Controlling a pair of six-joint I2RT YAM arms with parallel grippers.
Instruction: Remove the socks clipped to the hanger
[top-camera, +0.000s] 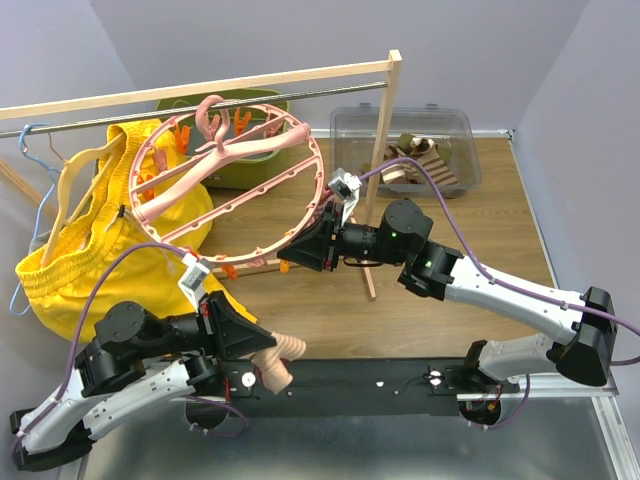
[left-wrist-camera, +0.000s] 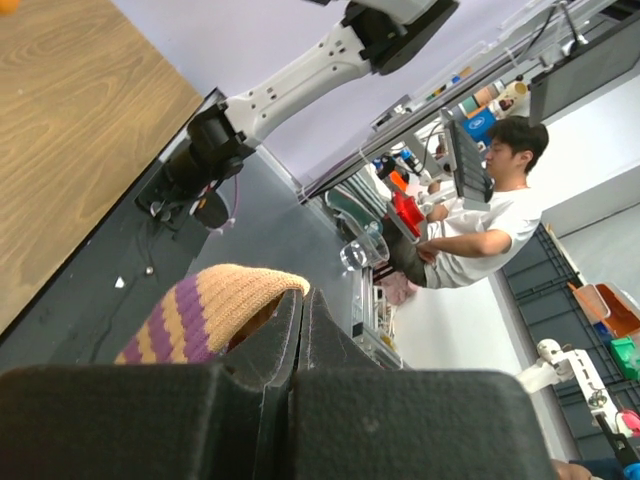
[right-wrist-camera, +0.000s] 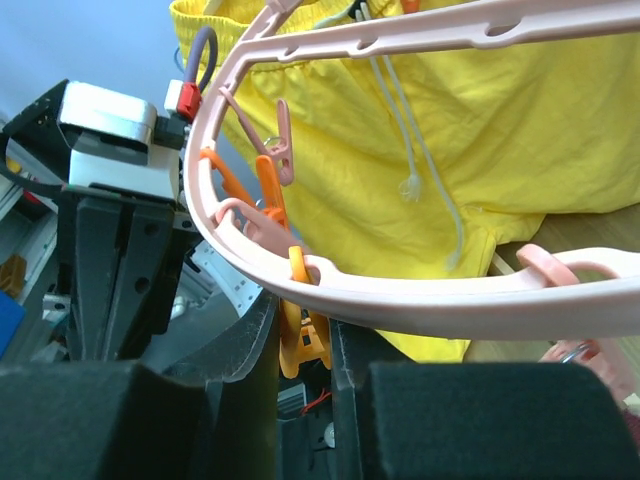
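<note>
Sock (left-wrist-camera: 215, 300), beige with purple stripes, sits clamped in left claw (left-wrist-camera: 300, 300); right claw (right-wrist-camera: 303, 330) pinches orange clip on pink ring hanger (right-wrist-camera: 450, 300).

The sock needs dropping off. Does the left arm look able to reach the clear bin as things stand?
Probably not directly: the bin sits far right, and the right gripper, shut on an orange clip of the hanger, lies across the way.

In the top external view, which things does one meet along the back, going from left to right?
Thin light-blue wire hanger → big yellow fabric shorts → large round pink plastic hanger → clear plastic bin.
</note>
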